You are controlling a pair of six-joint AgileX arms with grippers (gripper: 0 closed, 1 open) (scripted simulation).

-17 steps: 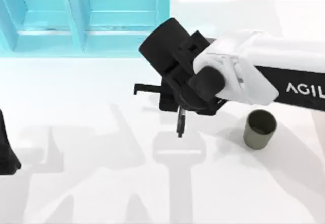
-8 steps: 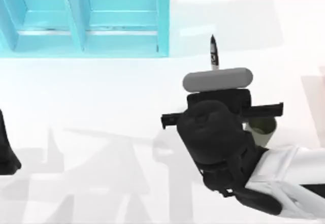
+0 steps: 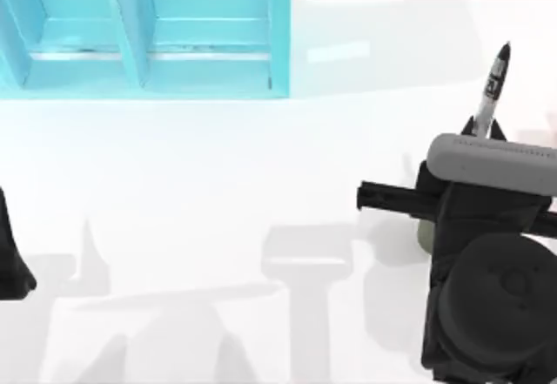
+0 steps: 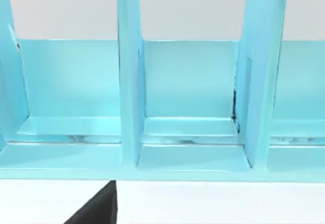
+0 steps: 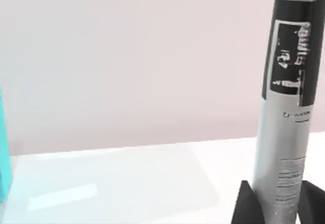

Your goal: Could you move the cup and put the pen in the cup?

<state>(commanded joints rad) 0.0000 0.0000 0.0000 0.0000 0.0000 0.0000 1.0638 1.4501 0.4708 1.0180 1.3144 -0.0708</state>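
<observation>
Right claw (image 3: 481, 127) clamped on pen (image 3: 493, 84), at table's (image 3: 218, 192) right | cup (image 3: 425, 232) apparently beneath it, mostly hidden | left claw (image 3: 13, 262) parked left, state indiscernible

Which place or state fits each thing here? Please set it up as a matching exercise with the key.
Things:
1. pen
2. cup
3. shelf
4. left arm

Places or states:
A. turquoise, at the table's far left corner
B. parked at the table's left edge
C. mostly hidden under the right arm
D. held in the right gripper, sticking out past it

Pairs: 1-D, 2-C, 3-A, 4-B
</observation>
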